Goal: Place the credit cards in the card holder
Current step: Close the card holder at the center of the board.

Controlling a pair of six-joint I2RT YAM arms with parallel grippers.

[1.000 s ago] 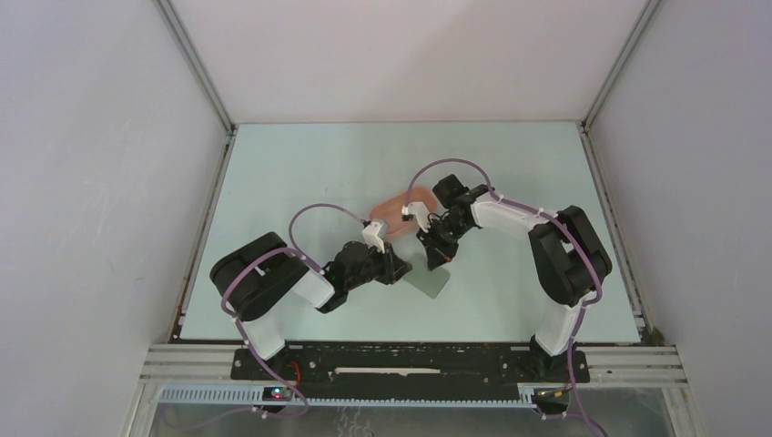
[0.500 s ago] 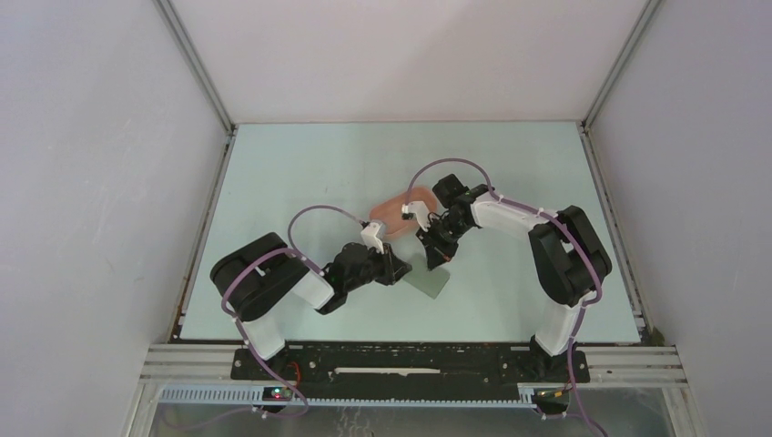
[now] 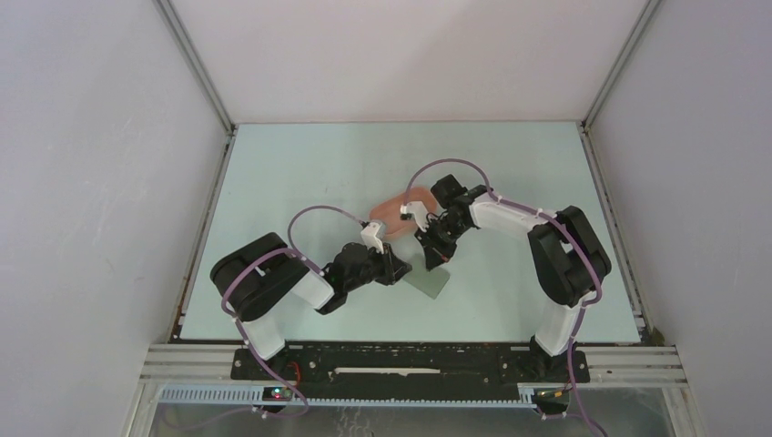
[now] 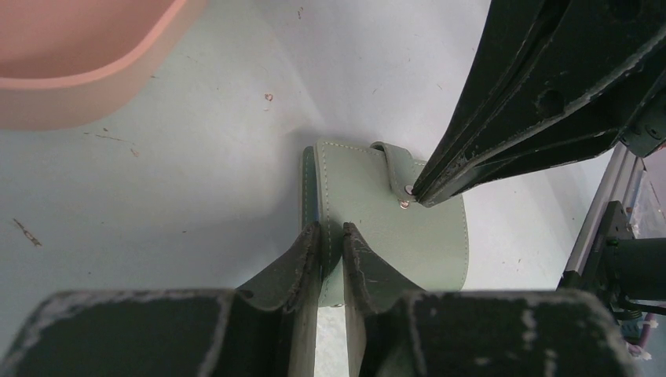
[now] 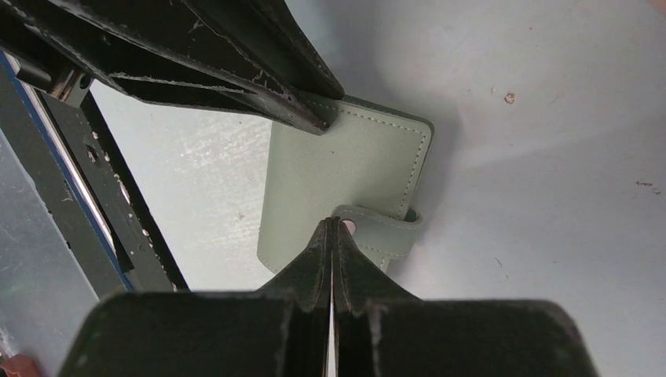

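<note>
This is a lab test cell; plain white panels (image 3: 100,182) box in a pale table (image 3: 309,164); a metal rail (image 3: 182,364) at its near edge carries cabled robot arms (image 3: 273,287).

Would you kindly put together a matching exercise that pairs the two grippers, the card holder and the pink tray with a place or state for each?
Things:
1. left gripper
2. right gripper
3. card holder
4. pink tray

Places or states:
A. lies folded shut on the table
B. fingers together, tips at the tab
C. lies apart from the holder
D. clamped on the holder's edge

Pairs: 1-D, 2-B, 3-A, 4-C
</note>
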